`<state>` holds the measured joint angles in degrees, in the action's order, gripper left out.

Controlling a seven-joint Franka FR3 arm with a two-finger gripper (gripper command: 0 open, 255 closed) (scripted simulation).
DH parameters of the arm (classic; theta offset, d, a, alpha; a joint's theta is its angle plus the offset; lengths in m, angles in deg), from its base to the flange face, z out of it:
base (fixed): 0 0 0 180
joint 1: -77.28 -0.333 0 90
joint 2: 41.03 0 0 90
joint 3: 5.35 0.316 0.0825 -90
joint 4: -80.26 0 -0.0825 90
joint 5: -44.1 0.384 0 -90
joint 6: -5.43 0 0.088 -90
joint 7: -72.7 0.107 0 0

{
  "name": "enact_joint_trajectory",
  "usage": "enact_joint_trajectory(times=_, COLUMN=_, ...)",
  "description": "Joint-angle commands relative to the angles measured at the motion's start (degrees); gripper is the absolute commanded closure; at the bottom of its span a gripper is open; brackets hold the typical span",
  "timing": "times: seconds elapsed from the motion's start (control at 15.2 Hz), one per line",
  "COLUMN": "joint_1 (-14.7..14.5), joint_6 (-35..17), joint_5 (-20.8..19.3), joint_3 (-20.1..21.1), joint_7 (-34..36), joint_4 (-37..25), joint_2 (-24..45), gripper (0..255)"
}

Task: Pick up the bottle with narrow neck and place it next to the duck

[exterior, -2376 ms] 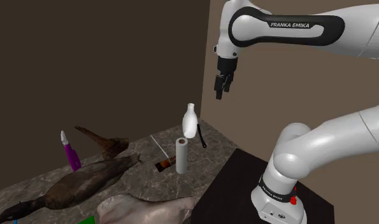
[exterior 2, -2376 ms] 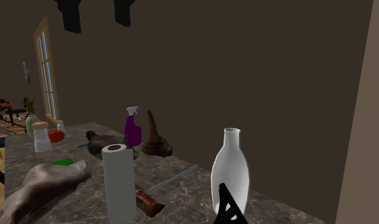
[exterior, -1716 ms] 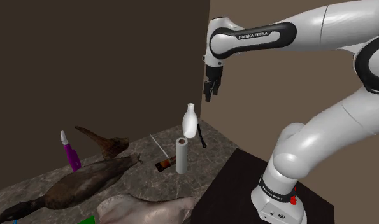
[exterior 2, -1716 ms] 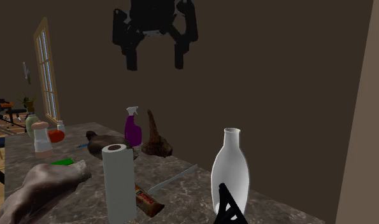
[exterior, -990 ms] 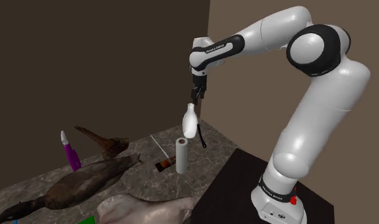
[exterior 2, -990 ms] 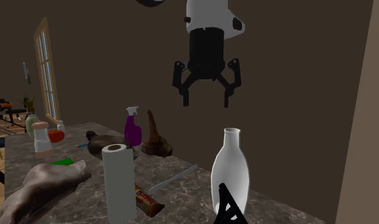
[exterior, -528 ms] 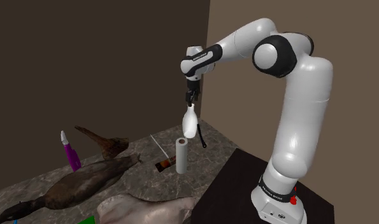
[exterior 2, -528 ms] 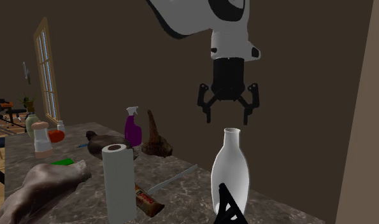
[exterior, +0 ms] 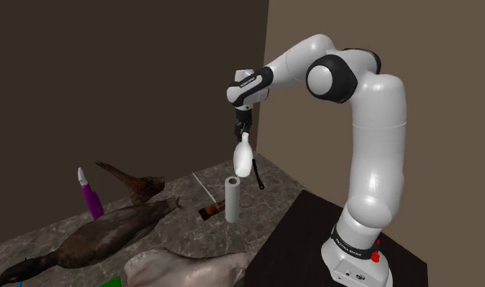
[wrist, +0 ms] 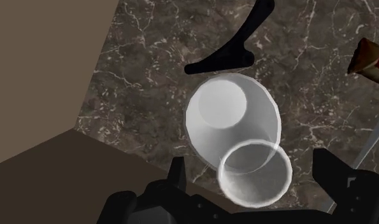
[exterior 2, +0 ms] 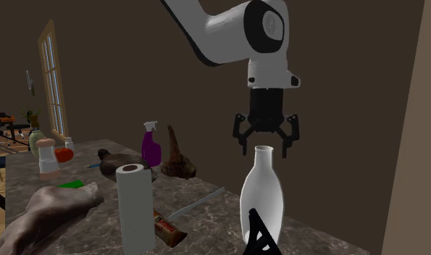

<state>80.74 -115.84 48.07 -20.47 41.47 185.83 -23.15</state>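
A white bottle with a narrow neck (exterior: 242,160) (exterior 2: 262,199) stands upright on the dark marble counter (exterior: 179,236), near the wall corner. My black gripper (exterior: 241,130) (exterior 2: 264,153) hangs straight above it, open, with its fingertips level with the bottle's mouth on either side and not touching it. Looking down from the wrist, the bottle (wrist: 235,121) sits between the spread fingers (wrist: 337,175). A dark brown duck (exterior: 110,228) (exterior 2: 123,163) lies on the counter toward the shoulder view's left.
A paper towel roll (exterior: 231,198) (exterior 2: 135,206) stands close to the bottle. A brown wrapped bar (exterior: 209,213) (wrist: 372,60), a knife (exterior 2: 199,203) and a black utensil (wrist: 235,44) lie nearby. A purple spray bottle (exterior: 90,196) and a pale lumpy shape (exterior: 183,265) sit further left. Walls close the corner.
The arm has swung in and come down from high above the counter until the gripper flanks the bottle's mouth. The fingers stayed open; the bottle has not moved.
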Motion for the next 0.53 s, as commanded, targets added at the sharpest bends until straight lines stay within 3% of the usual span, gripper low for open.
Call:
enact_joint_trajectory(times=0.0, joint_1=0.0, joint_6=-1.4, joint_5=0.2, joint_3=0.1, joint_7=-0.1, joint_4=0.8, joint_2=0.6, gripper=0)
enact_joint_trajectory(times=0.46, joint_1=0.1, joint_6=-1.8, joint_5=0.3, joint_3=0.1, joint_7=-0.2, joint_4=1.0, joint_2=0.8, gripper=0)
